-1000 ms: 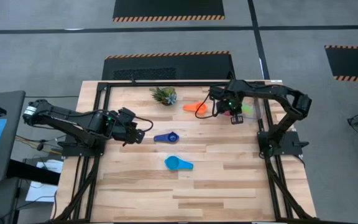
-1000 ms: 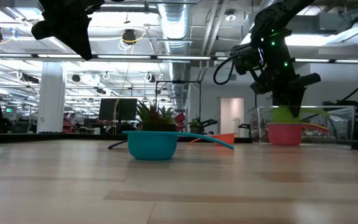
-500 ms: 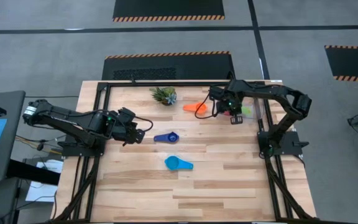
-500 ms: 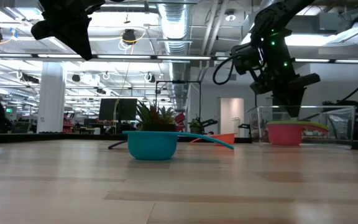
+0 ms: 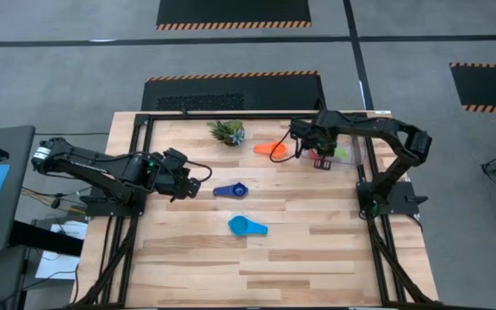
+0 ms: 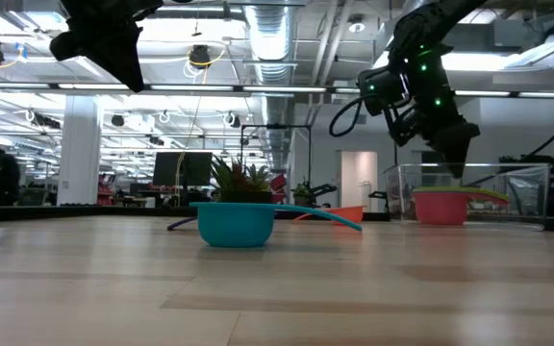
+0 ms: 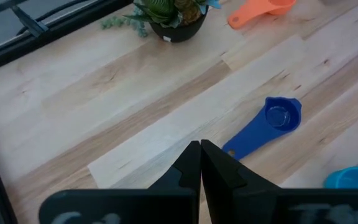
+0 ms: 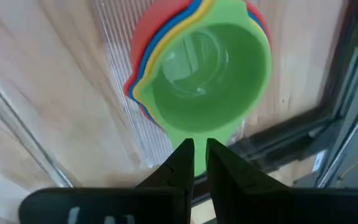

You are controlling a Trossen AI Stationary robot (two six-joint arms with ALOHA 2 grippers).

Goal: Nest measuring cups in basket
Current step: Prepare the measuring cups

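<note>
Right gripper is positioned above the basket, its fingers narrowly parted above the green cup's handle, which they have let go. The green cup is seated in the nested stack. Fingers should be withdrawn straight upward. Left gripper, closed and empty, waits near the dark blue cup. Wooden table; open workshop behind.

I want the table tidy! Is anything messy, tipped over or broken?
Nothing is tipped, spilled or broken. Three plastic measuring cups simply wait outside the clear plastic basket: the orange cup, the dark blue cup and the light blue cup. The small spiky green potted plant stands upright.
</note>
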